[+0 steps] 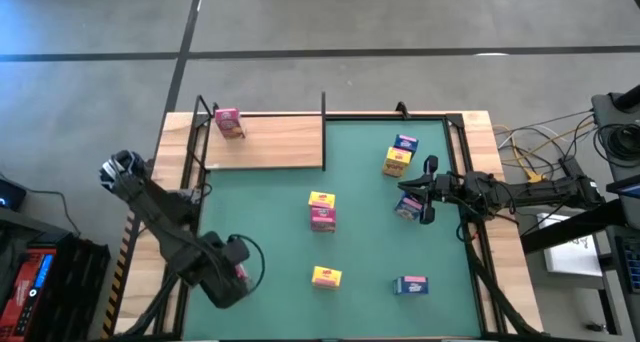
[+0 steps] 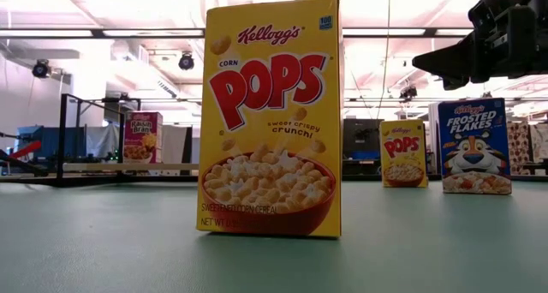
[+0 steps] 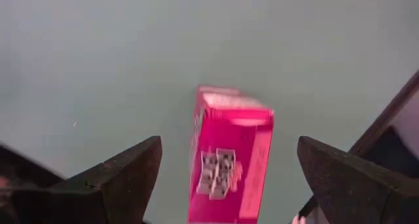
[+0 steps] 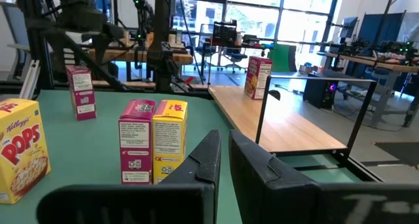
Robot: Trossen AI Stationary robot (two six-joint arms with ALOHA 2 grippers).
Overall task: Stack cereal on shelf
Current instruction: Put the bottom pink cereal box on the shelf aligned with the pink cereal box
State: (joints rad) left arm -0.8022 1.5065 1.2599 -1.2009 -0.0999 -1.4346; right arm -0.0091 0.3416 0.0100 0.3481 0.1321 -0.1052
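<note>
Fingers [image 3: 124, 178] of the left arm spread around a pink box [image 3: 229, 158]; right fingers [image 4: 226, 162] closed.

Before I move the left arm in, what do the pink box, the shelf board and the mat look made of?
Pink box: printed cardboard, slightly glossy, with sharp folded edges.
Shelf board: light wood or laminate, with visible grain and a matte look.
Mat: smooth green sheet, matte; the material is unclear.

Left gripper [image 3: 226, 178] fingers spread wide, right gripper [image 4: 222, 158] closed
</note>
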